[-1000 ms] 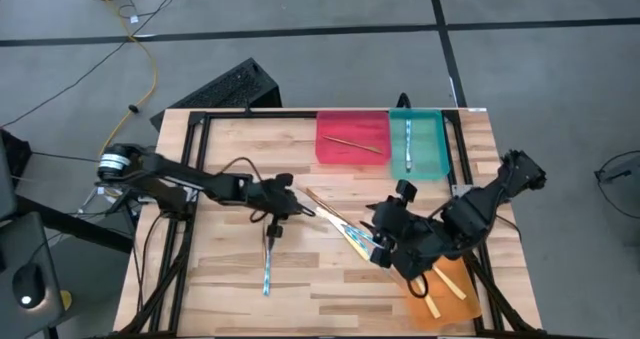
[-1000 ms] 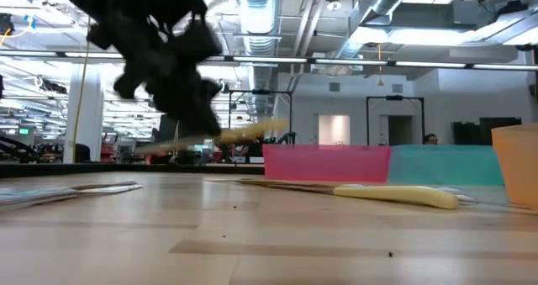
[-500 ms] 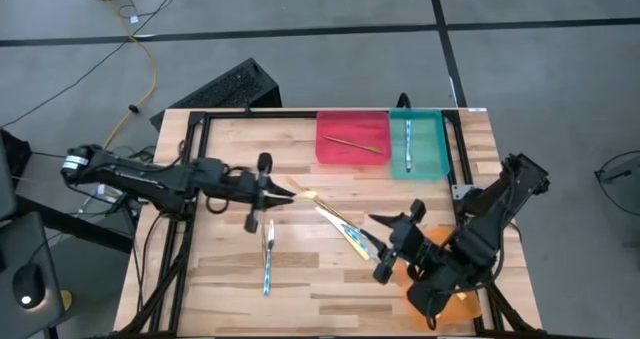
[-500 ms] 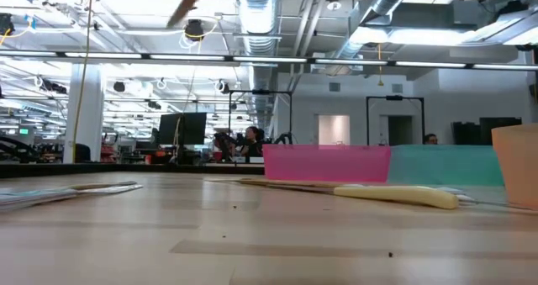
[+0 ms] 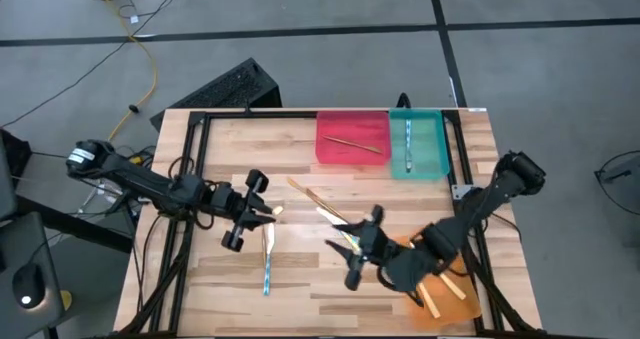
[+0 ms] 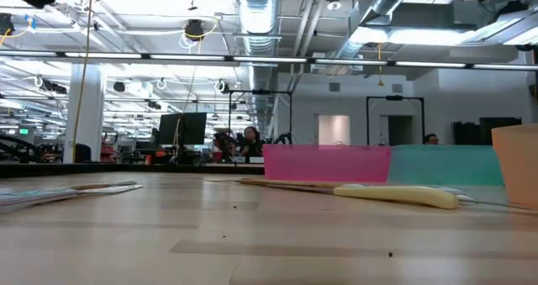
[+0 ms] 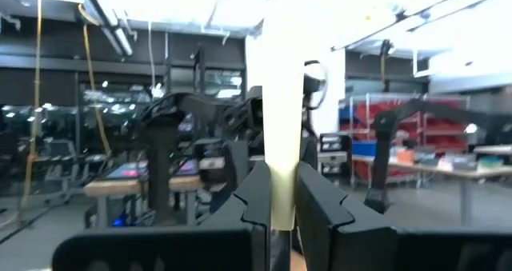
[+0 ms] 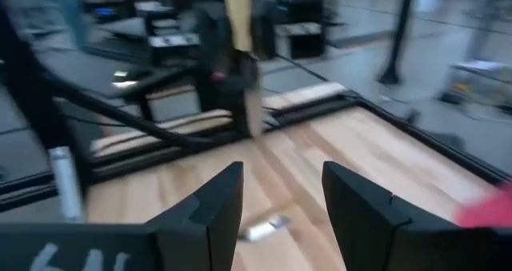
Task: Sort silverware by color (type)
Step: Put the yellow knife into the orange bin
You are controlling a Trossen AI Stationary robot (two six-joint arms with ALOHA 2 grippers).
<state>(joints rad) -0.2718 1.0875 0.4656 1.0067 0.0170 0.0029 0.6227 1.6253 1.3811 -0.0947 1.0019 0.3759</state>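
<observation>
My left gripper (image 5: 266,212) is above the table's left middle, shut on a yellow-handled knife (image 7: 280,103); the knife also shows in the right wrist view (image 8: 250,103). My right gripper (image 5: 340,247) is open and empty, right of the mixed pile of wooden sticks and blue and yellow pieces (image 5: 332,219). A blue-handled piece (image 5: 267,264) lies flat on the table below my left gripper. A yellow-handled knife (image 6: 395,196) of the pile lies flat in the low view. My left gripper pinches the knife's pale yellow handle (image 7: 280,211) between its two fingers (image 7: 258,199). The handle sticks out past the fingertips. The knife is lifted clear of the table, and its metal blade (image 8: 252,111) shows on the other side of the gripper.
At the far edge, a red tray (image 5: 352,154) holds one wooden stick and a teal tray (image 5: 432,149) holds a blue-handled piece. An orange tray (image 5: 452,304) with yellow pieces is at the near right, under my right arm. Bare wood lies at the near left.
My left gripper has risen out of the low view with the yellow knife and gone toward the table's left and near edges, turning as it went. My right gripper has swung over the orange tray, then gone left toward the pile.
</observation>
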